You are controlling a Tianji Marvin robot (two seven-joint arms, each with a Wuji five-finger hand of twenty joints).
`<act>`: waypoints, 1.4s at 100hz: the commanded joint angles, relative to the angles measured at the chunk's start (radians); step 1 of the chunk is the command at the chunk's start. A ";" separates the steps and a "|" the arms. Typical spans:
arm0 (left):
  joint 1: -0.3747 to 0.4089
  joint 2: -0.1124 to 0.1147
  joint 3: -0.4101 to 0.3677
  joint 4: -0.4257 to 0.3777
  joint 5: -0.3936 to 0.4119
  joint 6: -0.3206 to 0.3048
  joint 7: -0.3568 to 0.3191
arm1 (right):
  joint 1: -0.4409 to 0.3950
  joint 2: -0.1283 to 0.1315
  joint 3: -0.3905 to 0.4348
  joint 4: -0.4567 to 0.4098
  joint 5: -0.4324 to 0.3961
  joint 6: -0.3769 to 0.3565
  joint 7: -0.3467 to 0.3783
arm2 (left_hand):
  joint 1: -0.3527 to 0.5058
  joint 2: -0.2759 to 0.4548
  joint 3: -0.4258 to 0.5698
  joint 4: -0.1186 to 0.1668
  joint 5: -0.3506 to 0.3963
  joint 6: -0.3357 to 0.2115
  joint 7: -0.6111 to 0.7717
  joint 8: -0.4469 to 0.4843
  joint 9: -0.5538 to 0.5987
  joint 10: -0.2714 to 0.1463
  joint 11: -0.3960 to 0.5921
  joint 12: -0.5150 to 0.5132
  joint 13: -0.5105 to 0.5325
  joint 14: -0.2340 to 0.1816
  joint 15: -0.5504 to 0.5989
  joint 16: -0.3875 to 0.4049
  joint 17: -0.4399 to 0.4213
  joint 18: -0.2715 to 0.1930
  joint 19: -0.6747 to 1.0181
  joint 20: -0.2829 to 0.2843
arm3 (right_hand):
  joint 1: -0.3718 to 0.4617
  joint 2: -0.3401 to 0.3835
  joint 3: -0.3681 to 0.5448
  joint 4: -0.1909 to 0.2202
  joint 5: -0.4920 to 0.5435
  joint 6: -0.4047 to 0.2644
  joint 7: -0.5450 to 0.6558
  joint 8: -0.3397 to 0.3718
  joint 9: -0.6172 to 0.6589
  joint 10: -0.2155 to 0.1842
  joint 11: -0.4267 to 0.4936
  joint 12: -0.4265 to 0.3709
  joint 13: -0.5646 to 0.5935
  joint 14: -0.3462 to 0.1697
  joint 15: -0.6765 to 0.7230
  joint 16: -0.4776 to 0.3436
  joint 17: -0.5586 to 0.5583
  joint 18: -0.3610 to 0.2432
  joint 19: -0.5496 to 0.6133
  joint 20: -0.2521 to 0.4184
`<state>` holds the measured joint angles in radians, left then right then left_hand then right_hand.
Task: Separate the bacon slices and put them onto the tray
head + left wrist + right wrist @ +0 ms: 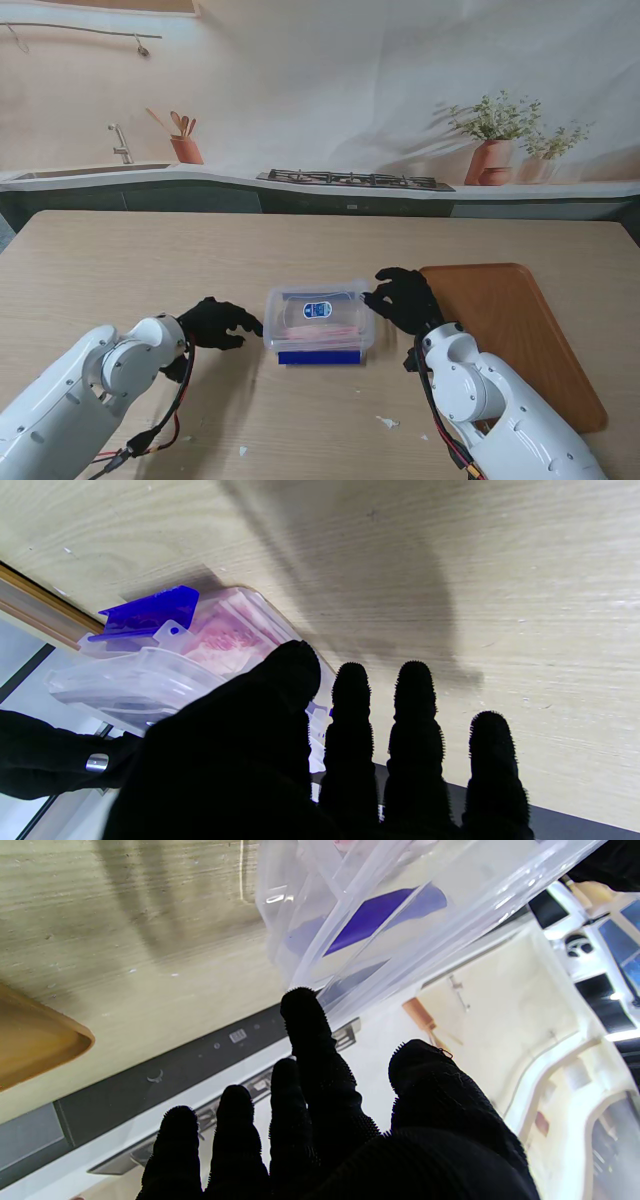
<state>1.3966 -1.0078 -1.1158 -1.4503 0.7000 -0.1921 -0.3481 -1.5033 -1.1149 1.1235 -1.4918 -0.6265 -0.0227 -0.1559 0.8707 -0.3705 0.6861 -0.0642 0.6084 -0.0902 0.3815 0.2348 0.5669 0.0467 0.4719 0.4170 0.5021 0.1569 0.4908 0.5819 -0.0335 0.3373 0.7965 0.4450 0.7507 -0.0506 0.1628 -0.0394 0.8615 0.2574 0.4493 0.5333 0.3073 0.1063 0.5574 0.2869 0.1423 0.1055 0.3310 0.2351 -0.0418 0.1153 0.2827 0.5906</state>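
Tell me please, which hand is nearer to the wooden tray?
Right. The right hand sits between the plastic box and the tray, its wrist at the tray's left edge. The left hand is on the box's far side, away from the tray.

In front of me a pale wood-grain tabletop point(150, 260) stretches wide, with a few small white scraps point(386, 422) lying on it near my side. Beyond its far edge runs a light countertop point(230, 178) over dark cabinet fronts point(190, 198). A sink with a metal faucet point(120, 145) sits at the left end, and a terracotta pot of wooden utensils point(185, 148) stands beside it. A black gas stove point(355, 180) lies near the middle. On the right stand 2 terracotta pots with leafy green plants point(495, 130), casting soft shadows on the plain cream wall point(330, 80). A thin rail point(80, 32) runs high on the left.
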 commanded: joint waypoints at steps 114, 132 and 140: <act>-0.018 -0.014 0.049 0.012 0.041 -0.036 0.041 | 0.030 -0.032 -0.060 0.016 0.143 0.040 0.058 | 0.027 0.033 -0.022 0.001 -0.139 -0.094 -0.125 -0.037 -0.070 -0.037 0.029 0.020 -0.039 -0.027 0.016 0.018 -0.025 -0.026 -0.010 0.026 | -0.093 -0.241 0.420 -0.044 -0.044 -0.072 0.041 0.095 -0.017 0.020 0.051 0.026 0.005 0.018 0.051 0.028 0.011 0.012 0.007 -0.008; -0.021 -0.014 0.054 0.014 0.038 -0.035 0.039 | 0.030 -0.033 -0.060 0.013 0.142 0.038 0.053 | 0.002 0.040 -0.033 -0.001 -0.142 -0.092 -0.127 -0.038 -0.070 -0.036 0.029 0.020 -0.040 -0.027 0.016 0.018 -0.024 -0.027 -0.008 0.025 | -0.072 -0.266 0.434 -0.076 -0.072 -0.087 0.080 0.100 -0.022 0.023 0.057 0.027 0.006 0.023 0.055 0.030 0.019 0.015 0.007 -0.010; -0.022 -0.014 0.056 0.014 0.032 -0.034 0.034 | 0.030 -0.034 -0.062 0.011 0.147 0.035 0.051 | -0.017 0.049 -0.044 -0.002 -0.143 -0.091 -0.127 -0.038 -0.070 -0.035 0.027 0.019 -0.042 -0.024 0.015 0.018 -0.027 -0.026 -0.010 0.024 | -0.052 -0.287 0.445 -0.093 -0.123 -0.098 0.162 0.074 -0.027 0.026 0.064 0.027 0.007 0.023 0.059 0.032 0.022 0.017 0.009 -0.013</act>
<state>1.3790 -1.0061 -1.0681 -1.4161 0.7450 -0.2201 -0.2980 -1.4660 -1.1290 1.0756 -1.4623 -0.4875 0.0266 -0.1212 0.8672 -0.3584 0.6523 -0.0642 0.5747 -0.0202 0.3548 0.1908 0.5177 0.0441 0.4855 0.4194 0.4710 0.1448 0.4910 0.5830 -0.0435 0.3278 0.7965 0.4571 0.6700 -0.3075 0.5728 -0.0850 0.7900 0.4913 0.5265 0.6167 0.3044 0.1191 0.5929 0.3045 0.1431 0.1204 0.3752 0.2562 -0.0233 0.1281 0.2827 0.5898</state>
